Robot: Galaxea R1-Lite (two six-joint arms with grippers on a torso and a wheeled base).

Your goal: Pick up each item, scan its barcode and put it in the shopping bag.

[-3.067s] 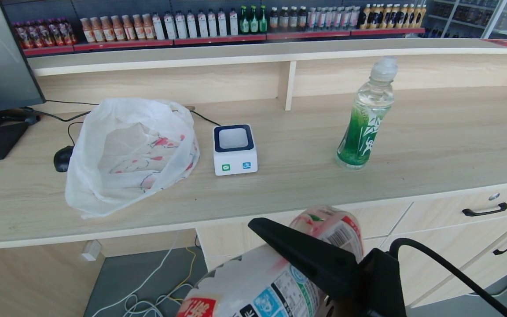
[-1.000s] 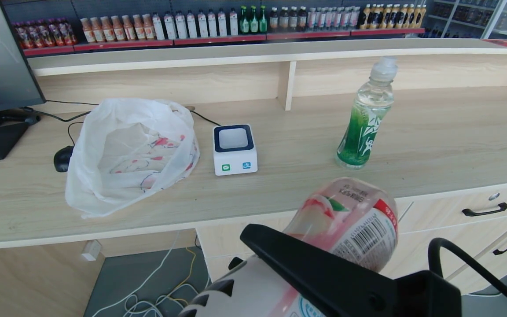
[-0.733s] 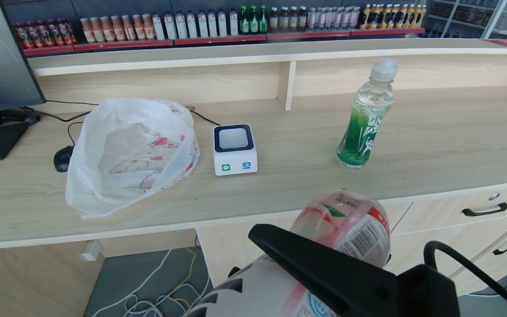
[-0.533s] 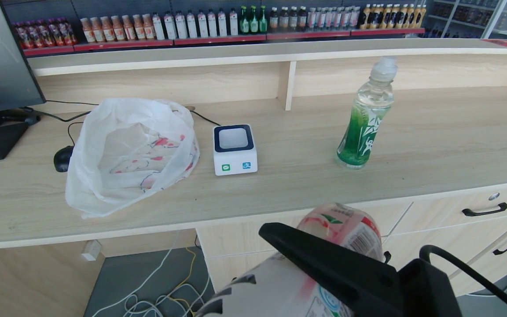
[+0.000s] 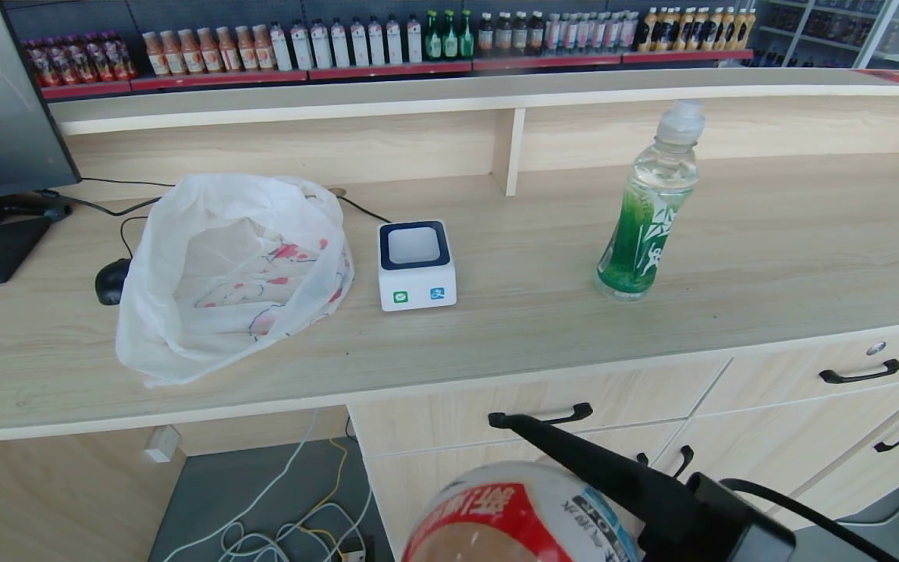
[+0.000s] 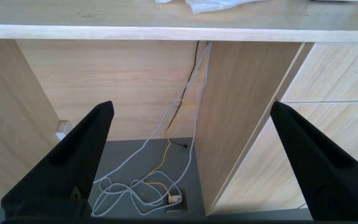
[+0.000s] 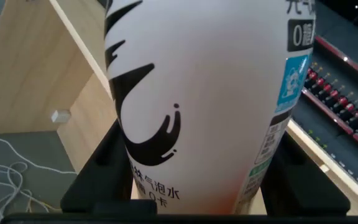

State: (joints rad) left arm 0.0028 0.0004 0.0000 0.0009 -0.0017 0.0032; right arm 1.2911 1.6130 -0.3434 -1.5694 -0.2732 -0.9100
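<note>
Shop table bore bag, scanner and green bottle; right tool, clamped on peach bottle, hung low before drawers, where a careless lift could likely knock it against the table edge.

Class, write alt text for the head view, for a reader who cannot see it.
The right claw holds a red-and-white bottle low in front of the wooden counter, below its edge. On the counter stand an open white shopping bag, a white scanner beside it and an upright green bottle to the right.
</note>
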